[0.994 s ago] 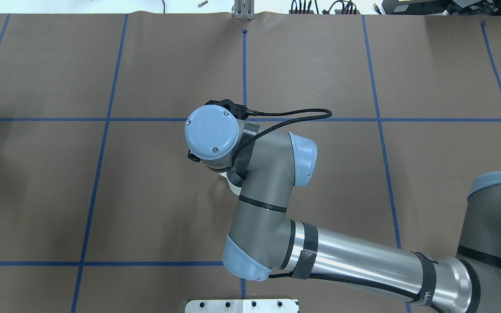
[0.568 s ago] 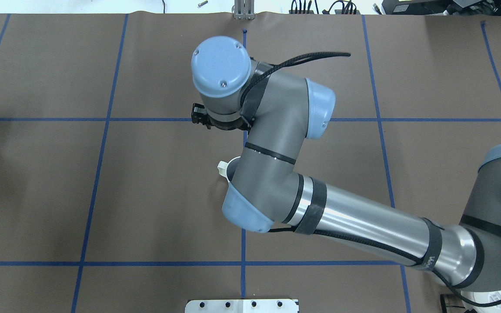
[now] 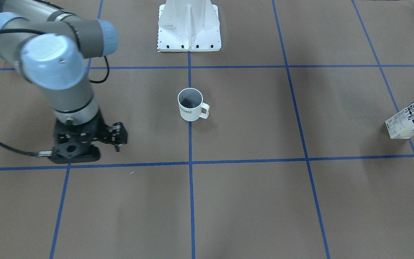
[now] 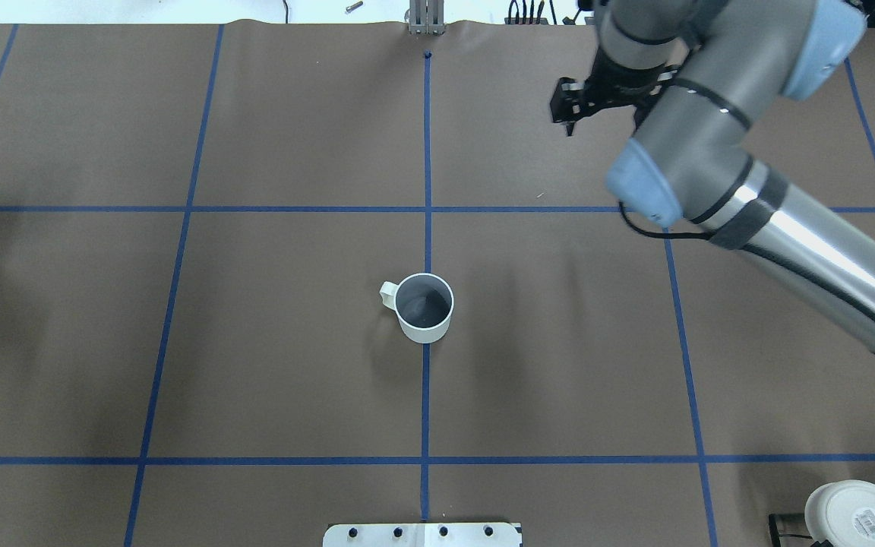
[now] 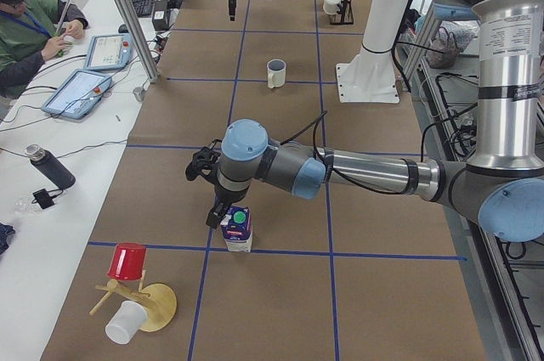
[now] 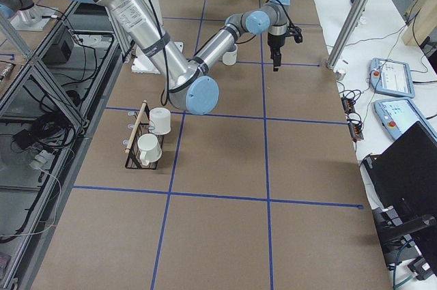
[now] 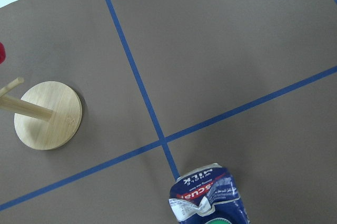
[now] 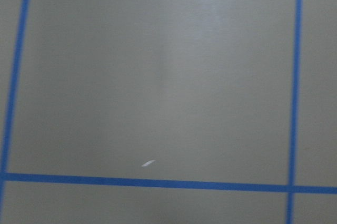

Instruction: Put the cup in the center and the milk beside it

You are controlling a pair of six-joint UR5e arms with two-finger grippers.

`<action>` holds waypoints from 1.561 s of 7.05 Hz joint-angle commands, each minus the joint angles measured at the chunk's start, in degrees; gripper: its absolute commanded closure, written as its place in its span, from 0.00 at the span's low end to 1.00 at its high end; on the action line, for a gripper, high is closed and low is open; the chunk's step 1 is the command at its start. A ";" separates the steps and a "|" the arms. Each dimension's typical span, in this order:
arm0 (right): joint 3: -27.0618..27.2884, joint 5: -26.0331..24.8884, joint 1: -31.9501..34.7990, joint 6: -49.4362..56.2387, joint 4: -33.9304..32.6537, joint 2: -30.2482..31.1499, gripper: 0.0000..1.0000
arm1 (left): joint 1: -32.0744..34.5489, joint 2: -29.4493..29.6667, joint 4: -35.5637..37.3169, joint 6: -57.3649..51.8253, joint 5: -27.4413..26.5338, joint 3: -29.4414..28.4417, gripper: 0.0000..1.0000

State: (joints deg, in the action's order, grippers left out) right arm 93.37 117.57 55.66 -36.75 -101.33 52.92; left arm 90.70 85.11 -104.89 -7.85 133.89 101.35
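Note:
The white cup [image 4: 424,308] with "HOME" on its side [image 3: 190,104] stands upright on the middle blue grid line [image 4: 425,395], its handle toward the robot's left. My right gripper [image 4: 580,106] hangs over bare table at the far right, well clear of the cup, and looks closed and empty [image 3: 97,145]. The milk [image 5: 237,229], a navy and white carton with a green cap, stands at the left end of the table [image 3: 413,117]. My left gripper [image 5: 212,208] hovers just beside and above it; I cannot tell whether it is open. The left wrist view shows the carton's top [image 7: 210,200].
A wooden peg stand [image 5: 140,301] with a red cup and a white cup is near the milk. A rack with white cups [image 6: 147,140] and a squat white cup [image 4: 855,516] sit at the near right. The white arm mount [image 3: 189,27] is at the near edge.
My right arm has lifted off the cup and swung away to the far right. The cup, hidden under the arm before, now stands free on the centre line.

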 commanded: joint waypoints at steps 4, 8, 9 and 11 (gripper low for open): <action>12.25 8.46 25.50 42.33 0.61 36.58 0.00 | -0.08 -0.29 -0.14 -0.05 0.06 -2.02 0.01; 12.28 8.11 31.79 43.43 0.69 45.96 0.00 | -0.26 0.50 -3.71 17.53 0.06 -4.58 0.02; 12.19 8.20 31.70 43.35 0.61 45.87 0.00 | -0.26 0.59 -5.57 18.83 0.06 -5.80 0.02; 12.19 8.20 31.79 43.35 0.61 46.31 0.00 | -2.88 0.67 -6.55 19.19 0.06 -6.08 0.02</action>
State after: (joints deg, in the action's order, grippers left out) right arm 105.62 125.75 87.36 6.65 -100.71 99.01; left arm 89.37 85.69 -110.78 10.72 133.95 95.54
